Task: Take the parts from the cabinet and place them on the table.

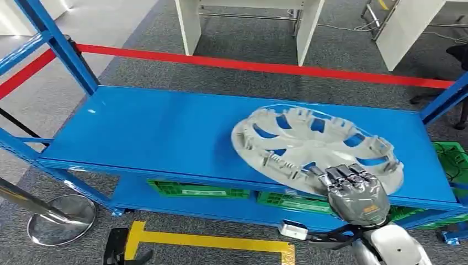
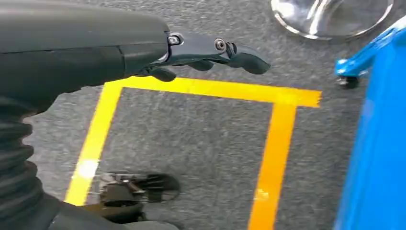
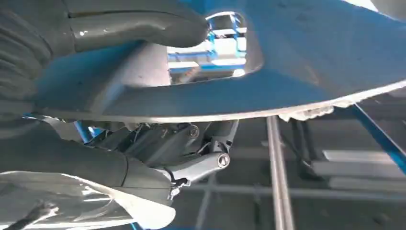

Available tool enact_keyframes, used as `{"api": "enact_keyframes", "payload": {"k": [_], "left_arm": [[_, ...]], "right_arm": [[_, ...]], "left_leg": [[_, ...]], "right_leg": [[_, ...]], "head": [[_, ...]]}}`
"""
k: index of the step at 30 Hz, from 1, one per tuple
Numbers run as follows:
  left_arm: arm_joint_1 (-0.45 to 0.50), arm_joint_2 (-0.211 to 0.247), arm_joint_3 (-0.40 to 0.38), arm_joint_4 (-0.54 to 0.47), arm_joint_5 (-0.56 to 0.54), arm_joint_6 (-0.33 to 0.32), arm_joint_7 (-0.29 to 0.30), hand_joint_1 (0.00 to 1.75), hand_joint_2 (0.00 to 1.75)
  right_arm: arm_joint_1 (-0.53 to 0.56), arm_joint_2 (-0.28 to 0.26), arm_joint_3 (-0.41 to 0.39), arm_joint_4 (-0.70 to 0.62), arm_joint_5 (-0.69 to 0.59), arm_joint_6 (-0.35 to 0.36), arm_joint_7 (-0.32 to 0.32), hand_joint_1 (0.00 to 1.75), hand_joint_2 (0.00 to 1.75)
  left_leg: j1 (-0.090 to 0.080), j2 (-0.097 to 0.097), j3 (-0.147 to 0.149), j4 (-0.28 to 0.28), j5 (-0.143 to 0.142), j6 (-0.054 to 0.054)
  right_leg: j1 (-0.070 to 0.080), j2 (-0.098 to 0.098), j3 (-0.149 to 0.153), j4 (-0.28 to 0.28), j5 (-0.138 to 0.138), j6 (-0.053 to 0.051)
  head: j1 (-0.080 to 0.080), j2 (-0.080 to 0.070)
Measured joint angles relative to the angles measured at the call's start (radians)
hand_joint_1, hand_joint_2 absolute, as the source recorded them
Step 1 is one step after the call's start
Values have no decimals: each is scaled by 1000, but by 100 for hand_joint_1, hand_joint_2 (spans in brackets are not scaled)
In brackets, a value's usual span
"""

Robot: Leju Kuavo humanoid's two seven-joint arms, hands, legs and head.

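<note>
Grey carpet floor with yellow tape lines and a red barrier tape behind; up front a blue metal shelf rack on casters, above its top shelf one part: a single round silver-grey plastic wheel cover, held raised, inner side up, near the right end, its near rim at the shelf's front edge. Right hand grips that near rim, fingers over the top; right wrist view shows the thumb on one face and darker fingers under the other, so pinched through the rim. Left hand hangs over the floor, holds nothing, fingers look loosely extended, though blur makes that uncertain. Cover likely light, thin, slightly flexy, smooth; clips on the inner ring could snap, so take the solid rim or a spoke, not the tabs. Two green plastic crates on the lower shelf, one chrome stanchion base.
</note>
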Motion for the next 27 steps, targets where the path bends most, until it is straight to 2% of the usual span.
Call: {"api": "enact_keyframes", "payload": {"k": [5, 9, 22, 27], "left_arm": [[-1, 0, -7, 0, 37, -91, -5, 0, 175], [-1, 0, -8, 0, 39, -107, -7, 0, 175], [-1, 0, -8, 0, 37, -110, -7, 0, 175], [-2, 0, -12, 0, 24, -60, 15, 0, 175]], "right_arm": [[-21, 33, -49, -41, 0, 0, -113, 175, 175], [-25, 55, -84, -77, 0, 0, -173, 175, 175], [-27, 72, -109, -102, 0, 0, -187, 175, 175], [-29, 83, -118, -110, 0, 0, -225, 175, 175]], "left_leg": [[0, 0, -1, 0, 0, 0], [0, 0, -1, 0, 0, 0], [0, 0, -1, 0, 0, 0], [0, 0, -1, 0, 0, 0]], "right_leg": [[0, 0, -1, 0, 0, 0], [0, 0, -1, 0, 0, 0], [0, 0, -1, 0, 0, 0], [0, 0, -1, 0, 0, 0]], "head": [[0, 0], [0, 0], [0, 0], [0, 0]]}}
